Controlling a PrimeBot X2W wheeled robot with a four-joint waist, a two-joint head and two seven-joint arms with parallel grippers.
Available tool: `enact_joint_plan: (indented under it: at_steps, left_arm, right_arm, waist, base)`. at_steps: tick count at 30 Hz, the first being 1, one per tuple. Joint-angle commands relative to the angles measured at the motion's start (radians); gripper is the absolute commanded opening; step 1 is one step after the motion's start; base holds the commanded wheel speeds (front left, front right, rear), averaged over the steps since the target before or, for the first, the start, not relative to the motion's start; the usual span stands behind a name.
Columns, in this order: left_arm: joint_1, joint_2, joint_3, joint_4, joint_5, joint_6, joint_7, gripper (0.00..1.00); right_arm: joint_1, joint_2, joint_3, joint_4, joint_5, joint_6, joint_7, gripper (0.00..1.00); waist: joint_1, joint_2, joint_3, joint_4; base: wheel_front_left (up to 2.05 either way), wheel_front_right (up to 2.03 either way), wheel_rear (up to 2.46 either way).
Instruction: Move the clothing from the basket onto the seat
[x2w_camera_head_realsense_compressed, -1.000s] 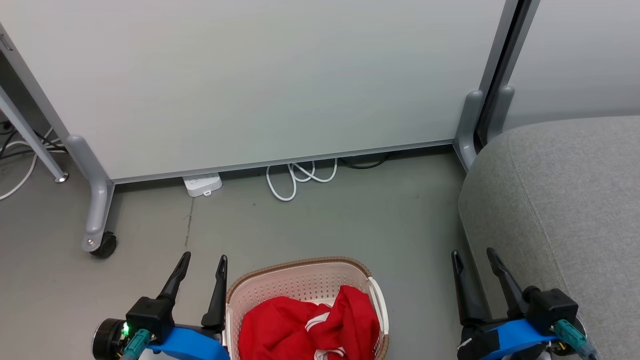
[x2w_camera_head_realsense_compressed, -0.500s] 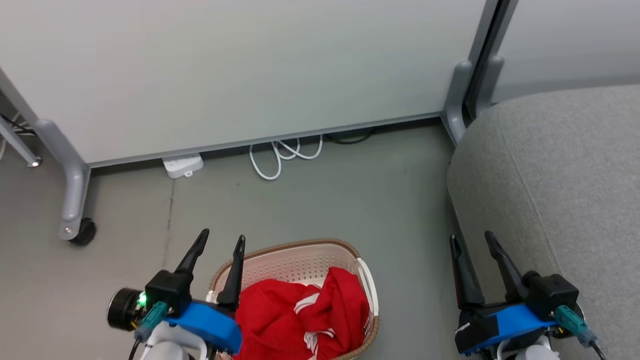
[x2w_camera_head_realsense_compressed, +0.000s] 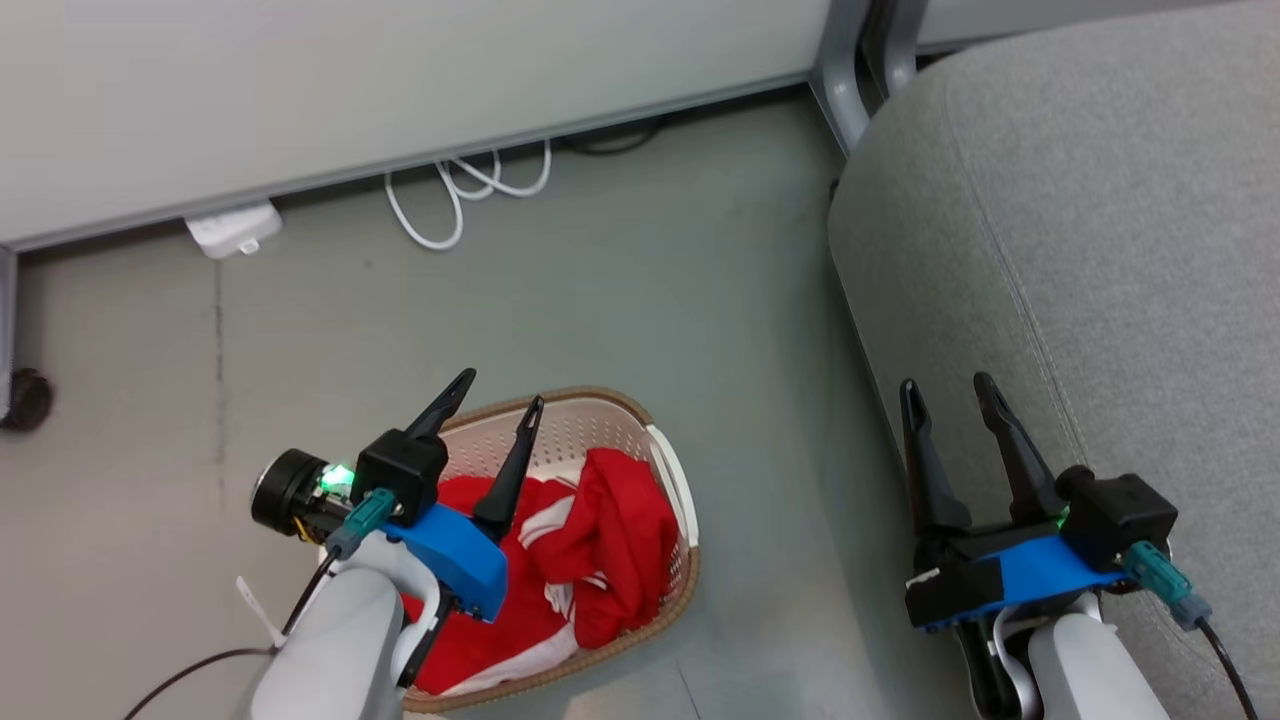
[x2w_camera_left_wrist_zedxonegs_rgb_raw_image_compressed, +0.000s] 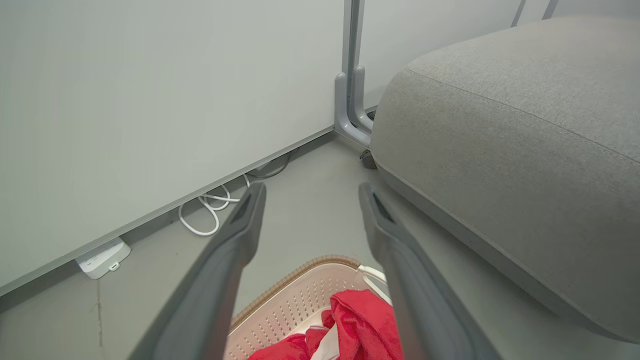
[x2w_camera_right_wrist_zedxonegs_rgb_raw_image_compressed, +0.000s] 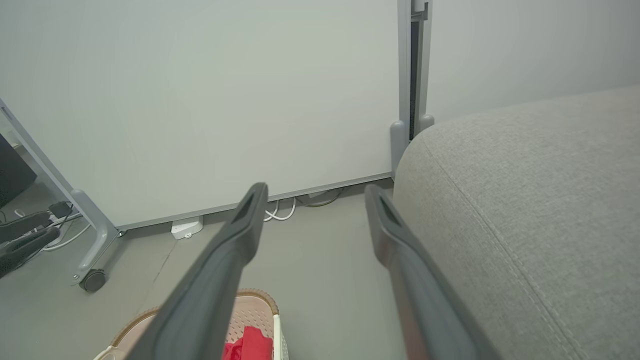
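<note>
While the left tool (x2w_camera_head_realsense_compressed: 505, 386), wide and empty, hides part of the red clothing (x2w_camera_head_realsense_compressed: 610, 520) in the laundry basket (x2w_camera_head_realsense_compressed: 600, 393), the right tool (x2w_camera_head_realsense_compressed: 945, 382) stands wide by the cropped sofa seat (x2w_camera_head_realsense_compressed: 1080, 200).

Head cam: steep look-down. Wrist cams: low, facing forward. All three share cream perforated brown-rimmed plastic basket (x2w_camera_head_realsense_compressed: 600, 430) and light-grey fabric sofa (x2w_camera_head_realsense_compressed: 1080, 200).

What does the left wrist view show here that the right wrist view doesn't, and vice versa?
Left wrist view: the left tool, open over the basket, and white trim on the clothing. Right wrist view: the right tool, open, and a caster wheel. Shared: basket, red clothing, grey sofa, white power strip.
</note>
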Motion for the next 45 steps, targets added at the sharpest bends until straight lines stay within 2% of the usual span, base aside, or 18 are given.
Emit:
enact_joint_plan:
  at_steps: [1, 16, 24, 32, 45]
  left_arm:
    - [-0.027, 0.018, -0.018, 0.019, -0.013, 0.0, -0.003, 1.0]
    - [-0.236, 0.116, -0.318, 0.251, -0.097, 0.0, -0.003, 1.0]
    - [-0.332, 0.164, -0.444, 0.355, -0.143, 0.0, -0.003, 1.0]
    - [-0.422, 0.204, -0.568, 0.433, -0.182, -0.001, -0.003, 1.0]
    - [-0.556, 0.218, -0.719, 0.497, -0.226, -0.001, -0.003, 1.0]
  right_arm:
    - [-0.022, -0.003, 0.002, -0.007, 0.005, 0.0, 0.0, 1.0]
    - [-0.149, -0.003, 0.032, -0.061, 0.031, 0.0, 0.0, 1.0]
    - [-0.21, -0.003, 0.039, -0.105, 0.043, 0.0, 0.0, 1.0]
    - [-0.255, -0.003, 0.033, -0.15, 0.029, 0.0, 0.0, 1.0]
    - [-0.281, -0.003, 0.019, -0.22, 0.011, 0.0, 0.0, 1.0]
  waist:
    - [-0.0001, 0.0, 0.057, -0.036]
    - [-0.0001, 0.0, 0.296, -0.126]
    - [-0.0001, 0.0, 0.437, -0.164]
    - [-0.0001, 0.0, 0.562, -0.176]
    - [-0.0001, 0.0, 0.692, -0.174]
  base:
    - [0.0, 0.0, 0.0]
    - [0.0, 0.0, 0.0]
    - [0.0, 0.0, 0.0]
    - [0.0, 0.0, 0.0]
    - [0.0, 0.0, 0.0]
